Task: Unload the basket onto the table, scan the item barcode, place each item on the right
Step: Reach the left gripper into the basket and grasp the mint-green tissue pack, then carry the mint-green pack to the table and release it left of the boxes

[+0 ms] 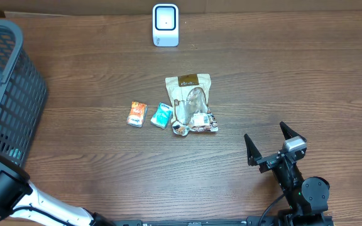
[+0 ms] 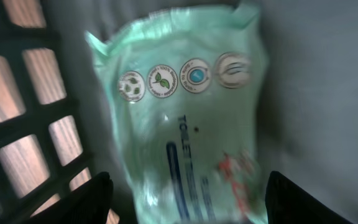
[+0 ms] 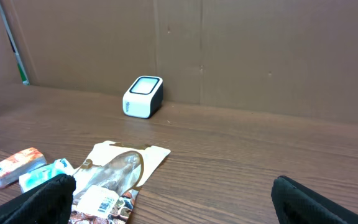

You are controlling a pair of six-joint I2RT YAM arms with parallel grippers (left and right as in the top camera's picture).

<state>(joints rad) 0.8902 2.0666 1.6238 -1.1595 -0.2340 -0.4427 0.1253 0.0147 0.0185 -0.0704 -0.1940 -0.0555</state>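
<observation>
In the left wrist view a pale green soft pack (image 2: 185,106) printed "TOILET" lies inside the dark basket (image 2: 61,112). My left gripper (image 2: 188,182) is open and straddles the pack's lower end. Its fingertips (image 2: 98,193) stand on either side, with a gap showing on the left. From overhead this gripper is hidden in the basket (image 1: 5,94). The white barcode scanner (image 1: 165,25) stands at the table's far edge, and it also shows in the right wrist view (image 3: 143,96). My right gripper (image 1: 272,147) hovers wide open and empty at the front right.
A brown and white snack pouch (image 1: 190,103) with a barcode label lies mid-table. Beside it are a teal packet (image 1: 162,115) and an orange packet (image 1: 137,114). Cardboard walls (image 3: 260,56) close off the back of the table.
</observation>
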